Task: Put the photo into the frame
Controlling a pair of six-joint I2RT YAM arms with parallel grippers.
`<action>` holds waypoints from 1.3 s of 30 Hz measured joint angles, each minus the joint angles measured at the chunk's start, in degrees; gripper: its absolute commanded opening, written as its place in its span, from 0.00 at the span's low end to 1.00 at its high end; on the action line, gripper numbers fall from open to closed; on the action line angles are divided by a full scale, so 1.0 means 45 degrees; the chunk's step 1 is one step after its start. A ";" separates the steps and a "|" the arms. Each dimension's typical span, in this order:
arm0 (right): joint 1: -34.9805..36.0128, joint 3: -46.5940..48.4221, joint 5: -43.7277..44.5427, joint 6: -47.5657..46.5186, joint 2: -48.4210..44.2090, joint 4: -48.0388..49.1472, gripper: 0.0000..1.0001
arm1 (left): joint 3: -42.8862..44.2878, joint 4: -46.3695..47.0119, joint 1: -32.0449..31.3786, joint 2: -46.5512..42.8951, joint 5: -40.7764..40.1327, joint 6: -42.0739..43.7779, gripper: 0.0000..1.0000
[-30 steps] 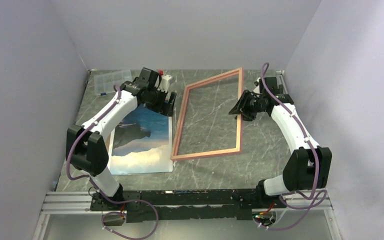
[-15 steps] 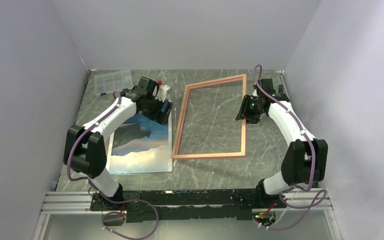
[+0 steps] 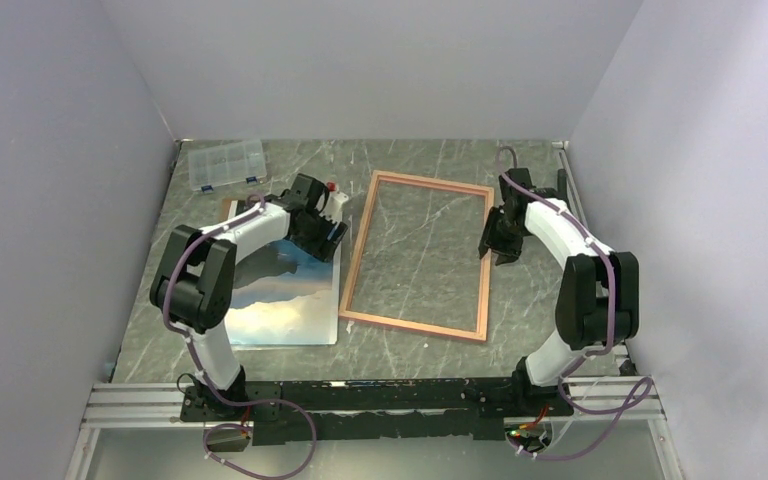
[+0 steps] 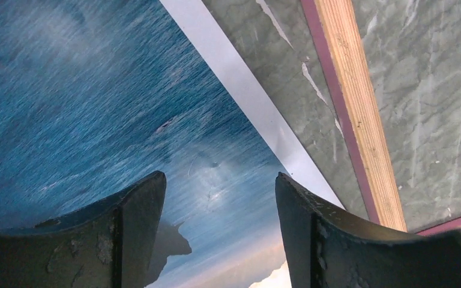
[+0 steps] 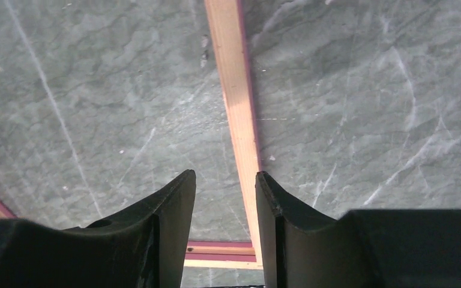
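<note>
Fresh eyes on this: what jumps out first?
The frame lies flat in the middle of the table, tan side up and empty, with the marble showing through it. Just left of it lies the photo, sea picture face up, with the left tool open over its far right corner. The right tool is open above the frame's right rail.

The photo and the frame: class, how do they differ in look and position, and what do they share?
The photo is a solid sheet printed with blue sea and pale sky; the frame is an open tan-and-pink rectangle with the table showing through. The photo lies on the left, the frame in the middle. Both are rectangular and lie flat, side by side.
</note>
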 measured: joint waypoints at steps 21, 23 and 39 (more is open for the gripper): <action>0.7509 0.8738 0.2710 0.2336 0.6586 0.0826 0.77 | 0.2856 -0.3929 0.5440 -0.3308 0.1671 0.0194 0.94; 0.7961 0.9636 0.2788 0.2336 0.7694 0.0806 0.77 | 0.2832 -0.4483 0.6130 -0.3648 0.1700 0.0432 0.94; 0.8383 0.7232 0.3002 0.1608 0.7786 0.2642 0.49 | 0.0957 -0.5780 1.0336 -0.2987 0.1996 0.2040 0.86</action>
